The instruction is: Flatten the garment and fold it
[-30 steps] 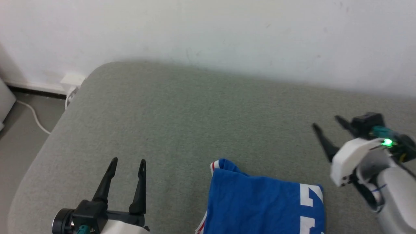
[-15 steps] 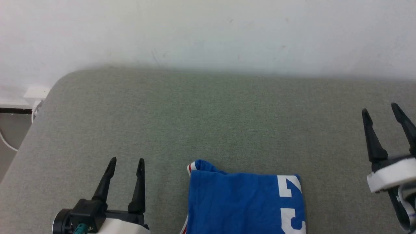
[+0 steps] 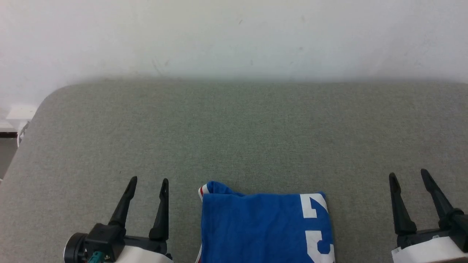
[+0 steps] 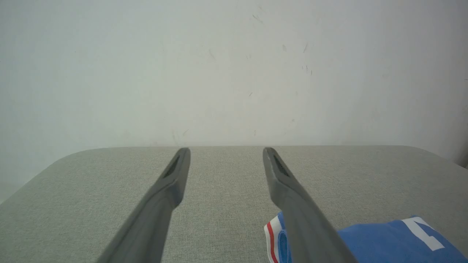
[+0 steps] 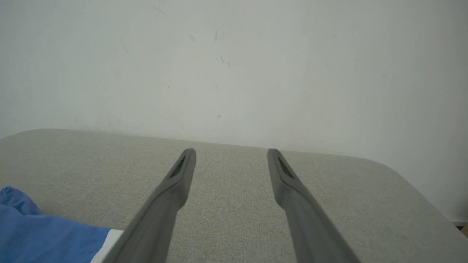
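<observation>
A: Grey-green cushion [image 3: 234, 128]. Left gripper [image 3: 149, 179], 7 o'clock: jaws spread wide, empty. Garment [image 3: 256, 226], 6 o'clock: folded blue block between the grippers, touching neither. Right gripper [image 3: 408, 173], 5 o'clock: spread wide, empty.
B: Risk: striped corner [image 3: 202, 190] pokes out at the fold's 11 o'clock; a finger catching it could drag the fold open.

Light is soft, even and bright; a faint shadow lies along the foot of the wall [image 3: 234, 36]. Wrist views look hazy.
</observation>
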